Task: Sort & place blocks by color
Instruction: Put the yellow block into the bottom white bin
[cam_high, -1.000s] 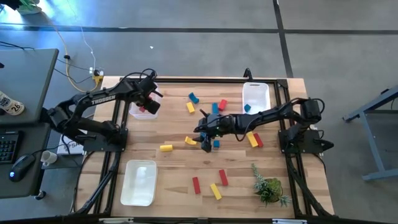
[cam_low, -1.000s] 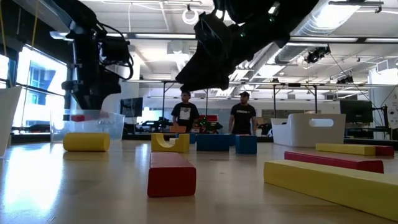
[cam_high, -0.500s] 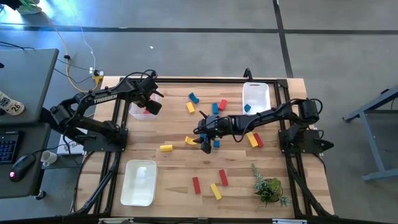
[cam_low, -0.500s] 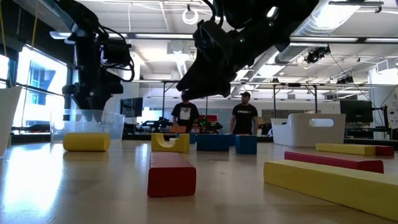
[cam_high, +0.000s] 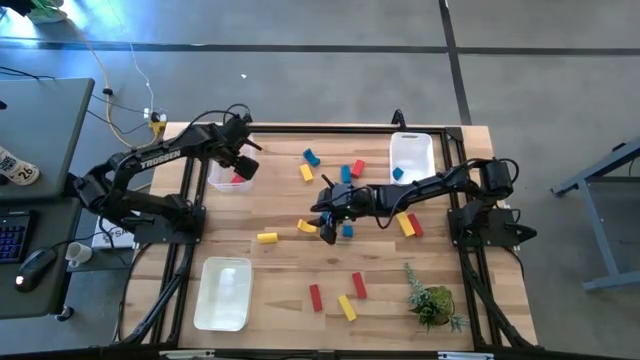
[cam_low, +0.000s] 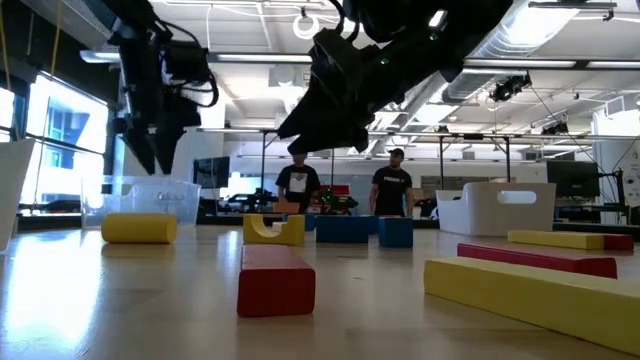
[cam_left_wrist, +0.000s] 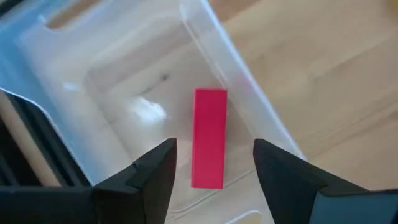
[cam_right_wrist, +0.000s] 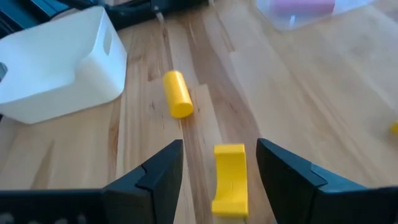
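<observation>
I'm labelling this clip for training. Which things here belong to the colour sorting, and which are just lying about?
Part of the job:
- red block in the clear bin, below the open left end effector
- yellow arch block, ahead of the open right end effector
- yellow cylinder
- white bin holding a blue block

Just lying about:
- green plant
- two people in the room behind

Red block (cam_left_wrist: 209, 137) in clear bin (cam_left_wrist: 118, 81). Yellow arch block (cam_right_wrist: 230, 178), yellow cyl. (cam_right_wrist: 178, 94), white bin (cam_right_wrist: 56, 62). Light wood table (cam_high: 280, 265). Green plant (cam_high: 432, 298).
</observation>
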